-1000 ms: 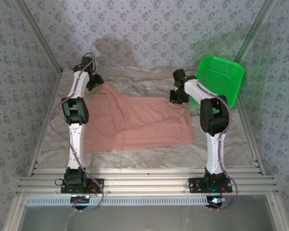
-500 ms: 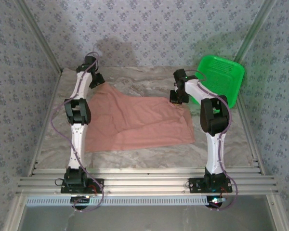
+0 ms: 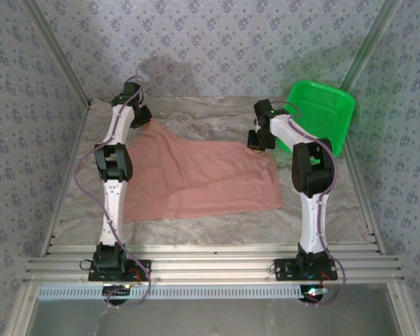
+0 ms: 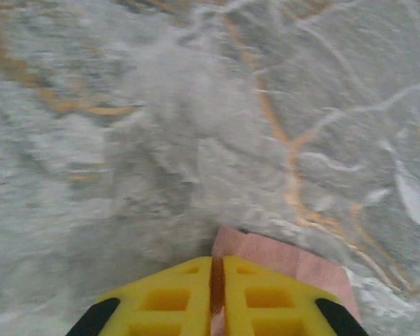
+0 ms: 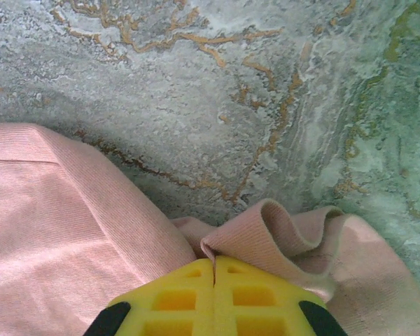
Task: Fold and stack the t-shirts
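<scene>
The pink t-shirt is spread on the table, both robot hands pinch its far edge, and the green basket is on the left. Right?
Not quite: the top view shows the green basket at the far right. The rest holds: the pink t-shirt lies spread on the table, the left gripper and right gripper each shut on its far edge.

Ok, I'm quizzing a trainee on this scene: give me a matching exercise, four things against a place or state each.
1 left tool
2 right tool
3 green basket
4 t-shirt

a tilted, far right
b shut on a bunched cloth fold
c lying spread out
d shut on a flat cloth edge

Pairs: 1-d, 2-b, 3-a, 4-c
</scene>
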Controlling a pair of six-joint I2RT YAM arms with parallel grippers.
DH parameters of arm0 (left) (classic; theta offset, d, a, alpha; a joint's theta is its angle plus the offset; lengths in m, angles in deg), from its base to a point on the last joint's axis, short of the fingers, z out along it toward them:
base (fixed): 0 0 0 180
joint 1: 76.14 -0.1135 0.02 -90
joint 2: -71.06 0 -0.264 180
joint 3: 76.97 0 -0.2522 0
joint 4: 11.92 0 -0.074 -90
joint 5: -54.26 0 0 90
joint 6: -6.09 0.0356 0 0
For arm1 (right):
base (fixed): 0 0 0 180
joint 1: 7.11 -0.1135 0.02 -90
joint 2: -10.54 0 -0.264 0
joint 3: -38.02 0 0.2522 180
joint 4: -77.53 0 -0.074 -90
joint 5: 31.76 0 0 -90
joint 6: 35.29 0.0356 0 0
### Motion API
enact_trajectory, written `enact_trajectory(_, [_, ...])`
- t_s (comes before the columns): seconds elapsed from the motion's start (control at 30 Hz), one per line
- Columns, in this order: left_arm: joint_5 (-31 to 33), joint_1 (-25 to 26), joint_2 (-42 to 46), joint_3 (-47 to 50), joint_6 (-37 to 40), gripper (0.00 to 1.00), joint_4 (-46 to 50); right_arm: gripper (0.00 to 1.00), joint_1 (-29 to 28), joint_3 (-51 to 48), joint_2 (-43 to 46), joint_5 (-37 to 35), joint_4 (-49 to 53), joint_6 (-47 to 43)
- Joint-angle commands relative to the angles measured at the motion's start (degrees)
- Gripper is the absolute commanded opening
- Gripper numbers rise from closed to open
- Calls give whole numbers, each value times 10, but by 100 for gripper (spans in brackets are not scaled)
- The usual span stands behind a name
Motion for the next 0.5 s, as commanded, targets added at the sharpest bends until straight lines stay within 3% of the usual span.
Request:
enact_trajectory(0.0, [-45,13,-9,-12,1,4,-26,0,7,13,2,4,12,-6])
enact_trajectory(0.07, [-33,14,-1,-12,3,0,-29,0,10,14,4,0,10,-3])
enact_trajectory(0.47, [-13,11,77,-11,43,0,-28,0,20,13,31,-28,-15,11])
